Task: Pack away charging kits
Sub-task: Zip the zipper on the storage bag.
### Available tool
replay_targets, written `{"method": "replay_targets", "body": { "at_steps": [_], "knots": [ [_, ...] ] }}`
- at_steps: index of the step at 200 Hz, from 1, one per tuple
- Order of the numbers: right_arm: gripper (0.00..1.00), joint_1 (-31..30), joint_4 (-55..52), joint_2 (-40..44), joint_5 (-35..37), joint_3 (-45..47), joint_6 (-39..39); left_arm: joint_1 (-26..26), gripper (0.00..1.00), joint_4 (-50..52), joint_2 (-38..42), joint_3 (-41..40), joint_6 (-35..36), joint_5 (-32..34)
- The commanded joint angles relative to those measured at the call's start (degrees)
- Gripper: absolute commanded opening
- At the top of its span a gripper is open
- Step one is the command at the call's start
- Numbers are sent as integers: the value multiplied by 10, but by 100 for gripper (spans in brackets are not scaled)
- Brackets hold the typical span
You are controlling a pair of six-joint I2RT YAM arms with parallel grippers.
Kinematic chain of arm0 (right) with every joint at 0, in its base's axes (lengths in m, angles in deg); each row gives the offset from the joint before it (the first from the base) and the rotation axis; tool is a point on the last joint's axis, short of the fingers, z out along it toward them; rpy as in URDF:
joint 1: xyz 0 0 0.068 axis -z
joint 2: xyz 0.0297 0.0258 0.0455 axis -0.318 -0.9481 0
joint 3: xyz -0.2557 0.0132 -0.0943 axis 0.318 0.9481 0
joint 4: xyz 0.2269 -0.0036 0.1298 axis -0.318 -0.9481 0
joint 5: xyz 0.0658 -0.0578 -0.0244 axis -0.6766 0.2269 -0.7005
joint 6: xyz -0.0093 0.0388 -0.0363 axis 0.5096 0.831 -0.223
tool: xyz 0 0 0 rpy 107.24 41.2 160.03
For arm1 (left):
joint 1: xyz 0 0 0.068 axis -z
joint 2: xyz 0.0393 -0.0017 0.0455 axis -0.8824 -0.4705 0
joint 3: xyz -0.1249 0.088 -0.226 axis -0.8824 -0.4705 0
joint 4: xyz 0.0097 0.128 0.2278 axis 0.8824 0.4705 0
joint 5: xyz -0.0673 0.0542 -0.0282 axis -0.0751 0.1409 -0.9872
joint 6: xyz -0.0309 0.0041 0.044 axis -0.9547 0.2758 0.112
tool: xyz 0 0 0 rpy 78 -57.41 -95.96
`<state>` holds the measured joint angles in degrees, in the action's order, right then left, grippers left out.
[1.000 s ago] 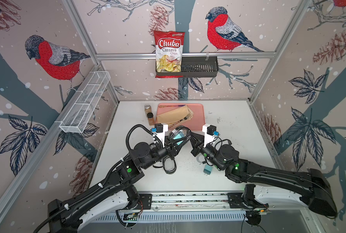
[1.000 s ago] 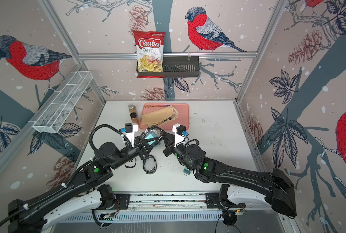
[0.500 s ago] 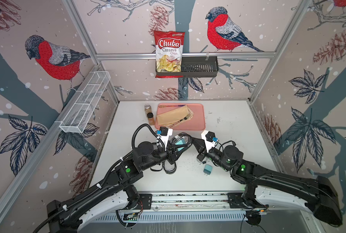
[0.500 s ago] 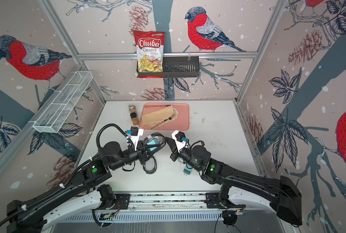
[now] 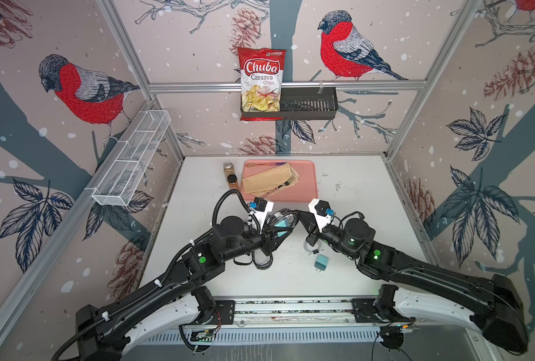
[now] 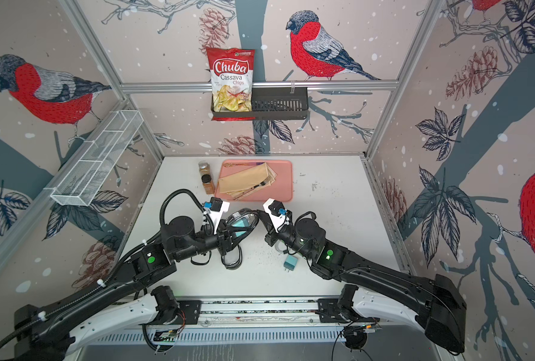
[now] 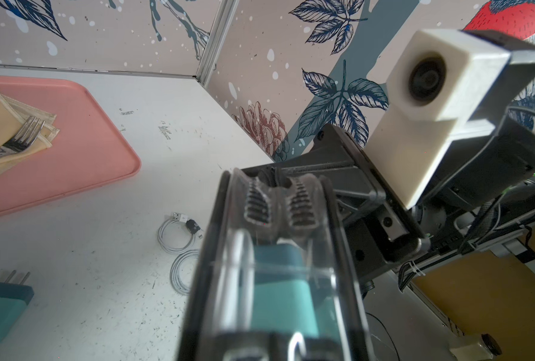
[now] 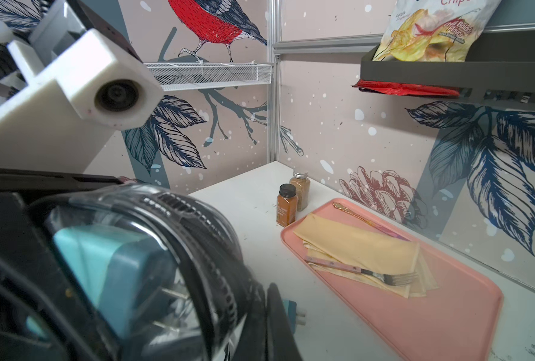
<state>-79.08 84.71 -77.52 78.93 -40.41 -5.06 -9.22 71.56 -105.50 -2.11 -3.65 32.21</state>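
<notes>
Case (image 5: 282, 220) is up off the tabletop (image 5: 353, 200) at the middle of the scene, so let's sweep across. On the left, the left end effector (image 5: 277, 233) has its fingers clamped on the case's near-left end, lid turned upward. Under that arm a second case (image 5: 261, 265) lies flat on the tabletop, and I cannot tell what, if anything, is in it. Back to the held one: through the clear lid a teal adapter (image 7: 278, 300) shows, with a white loop beside it that looks like cable. Its long axis runs straight out from the left end effector toward the right end effector (image 5: 292, 213), which meets it at the opposite, right end with its fingers pinched fully together at the rim. In the left wrist view the ribbed pads (image 7: 257, 203) show through the lid. Whether they have a zip pull or merely press the edge, I cannot tell. My read: this is the closing step on one kit, one arm bracing, the other working the rim, so any pull should follow the oval rather than tug away from the bracing grip. Further right and nearer, two coiled white cables (image 7: 175, 234) lie just beside each other, partly under the right arm in both top views. A loose adapter (image 5: 321, 262) sits just near of them, prongs pointing near. Those lie closer to the right arm, so they look like its pick next.
</notes>
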Motion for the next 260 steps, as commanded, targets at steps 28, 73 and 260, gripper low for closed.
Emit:
{"method": "replay_targets", "body": {
  "at_steps": [28, 73, 260],
  "knots": [
    [0, 9, 68, -4, 52, -20, 1, 0, 0, 97, -13, 5, 16, -48],
    [0, 1, 99, 8, 22, 5, 67, 0, 25, 74, -11, 16, 12, -24],
    [0, -54, 96, 31, 136, 11, 320, 0, 96, -303, 214, -187, 92, 66]
  ]
}}
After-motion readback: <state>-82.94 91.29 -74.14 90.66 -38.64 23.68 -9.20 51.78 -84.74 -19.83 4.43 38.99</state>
